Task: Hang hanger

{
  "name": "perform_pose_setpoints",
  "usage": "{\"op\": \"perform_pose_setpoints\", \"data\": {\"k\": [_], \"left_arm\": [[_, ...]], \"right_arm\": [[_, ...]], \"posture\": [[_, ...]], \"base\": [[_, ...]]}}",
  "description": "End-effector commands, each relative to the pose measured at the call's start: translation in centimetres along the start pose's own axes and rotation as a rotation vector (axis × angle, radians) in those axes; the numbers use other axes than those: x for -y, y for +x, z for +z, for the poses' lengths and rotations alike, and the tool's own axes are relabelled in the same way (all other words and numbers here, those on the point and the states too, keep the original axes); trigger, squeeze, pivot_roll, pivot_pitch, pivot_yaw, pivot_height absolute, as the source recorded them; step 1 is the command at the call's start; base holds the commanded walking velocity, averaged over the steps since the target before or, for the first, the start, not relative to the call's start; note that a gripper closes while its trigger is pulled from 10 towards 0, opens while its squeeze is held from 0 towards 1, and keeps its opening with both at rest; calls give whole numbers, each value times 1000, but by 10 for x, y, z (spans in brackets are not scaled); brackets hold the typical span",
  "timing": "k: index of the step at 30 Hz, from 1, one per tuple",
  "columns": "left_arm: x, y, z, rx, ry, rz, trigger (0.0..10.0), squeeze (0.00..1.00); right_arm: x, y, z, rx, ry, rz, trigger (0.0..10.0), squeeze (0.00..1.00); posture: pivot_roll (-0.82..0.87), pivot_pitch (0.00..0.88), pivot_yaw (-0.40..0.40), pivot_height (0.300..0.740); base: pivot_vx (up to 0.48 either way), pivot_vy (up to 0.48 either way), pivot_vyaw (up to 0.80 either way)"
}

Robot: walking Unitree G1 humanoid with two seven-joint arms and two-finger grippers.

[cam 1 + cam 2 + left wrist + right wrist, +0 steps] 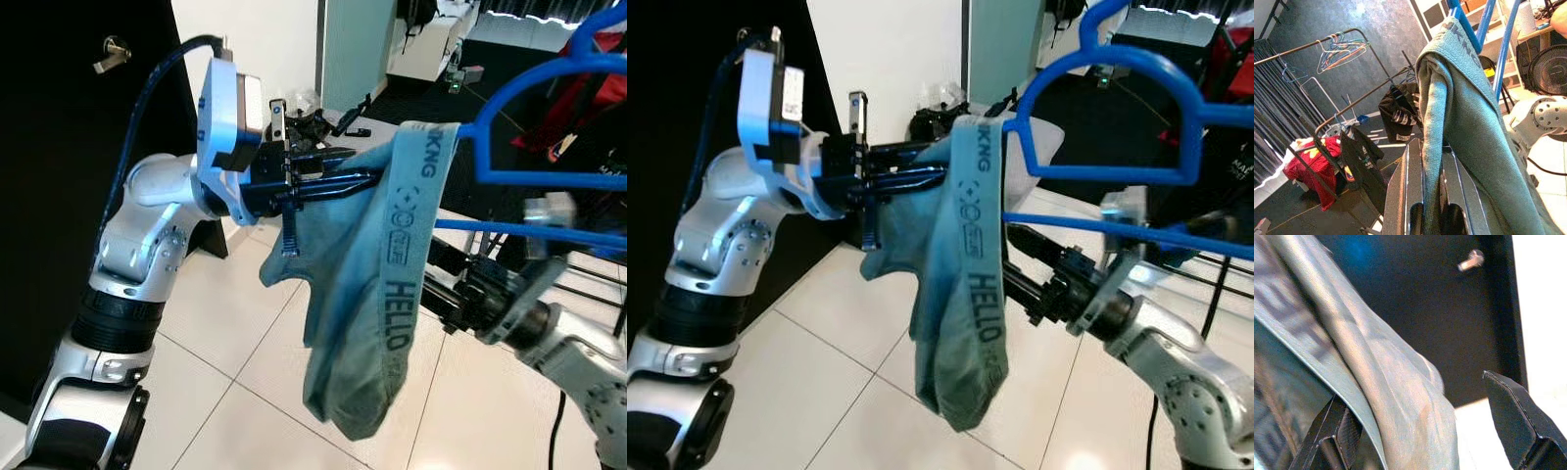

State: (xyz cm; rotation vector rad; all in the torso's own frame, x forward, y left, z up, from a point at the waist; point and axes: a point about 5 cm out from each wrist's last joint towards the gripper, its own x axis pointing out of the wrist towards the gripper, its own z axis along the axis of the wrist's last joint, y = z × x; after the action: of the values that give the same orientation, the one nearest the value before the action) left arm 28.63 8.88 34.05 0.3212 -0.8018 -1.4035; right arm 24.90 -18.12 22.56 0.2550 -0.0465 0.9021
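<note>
Nearest, item 1: teal cloth [367, 294], a garment w/ a band printed "HELLO", draped over the blue hanger [529, 176] and hanging down above the white tile floor [225, 362]. Cloth sits at the hanger's shoulder end, in mid-air betw. the two arms, at chest height.

Item 2: left gripper [328, 181], silver arm raised from robot's left, jaws narrow and clamped on a fold of the cloth near its upper edge. Left wrist view confirms: cloth edge [1432, 161] runs down betw. the two fingers [1405, 196], pinched. Eye views show the grip from the side only.

Item 3: right gripper [1019, 259], reaching up from lower right, beneath the hanger's lower bar and behind the cloth. Right wrist view shows its jaws wide, one finger [1334, 435] touching the cloth, the other [1518, 416] well apart, w/ cloth [1371, 372] lying betw. them but not squeezed. Whether it bears the hanger: cannot tell.

Item 4: black door or panel [59, 176] w/ a metal handle [113, 51], to robot's left; same handle [1471, 259] seen in right wrist view.

Item 5, far: clothes rails [1327, 41] w/ several bare wire hangers [1339, 49], dark garments [1398, 110] and a red one [1308, 164] hung below; a fan [1550, 71] at the edge. Seen via left wrist view; eye views give red fabric [578, 88] at far right.
</note>
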Motion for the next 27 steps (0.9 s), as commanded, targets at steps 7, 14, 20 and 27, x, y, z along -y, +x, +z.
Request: {"op": "perform_pose_setpoints", "data": {"k": [7,14,20,27], "left_arm": [[-3,-3,3,2,19,38,10000,0],[-6,-8,1,-17,28,65,10000,0],[-7,-11,0,-26,32,84,10000,0],[-11,-18,-2,-62,47,121,10000,0]], "right_arm": [[10,-6,-39,-274,-6,-115,10000,0],[14,-16,-49,-370,-8,-155,10000,0],[18,-25,-60,-454,-15,-209,10000,0],[37,-45,-64,-540,-31,-400,10000,0]], "posture": [[-40,98,10,740],[-48,95,11,740],[-50,94,11,740],[-56,102,13,740]], "base": [[0,0,0],[0,0,0],[0,0,0],[0,0,0]]}}
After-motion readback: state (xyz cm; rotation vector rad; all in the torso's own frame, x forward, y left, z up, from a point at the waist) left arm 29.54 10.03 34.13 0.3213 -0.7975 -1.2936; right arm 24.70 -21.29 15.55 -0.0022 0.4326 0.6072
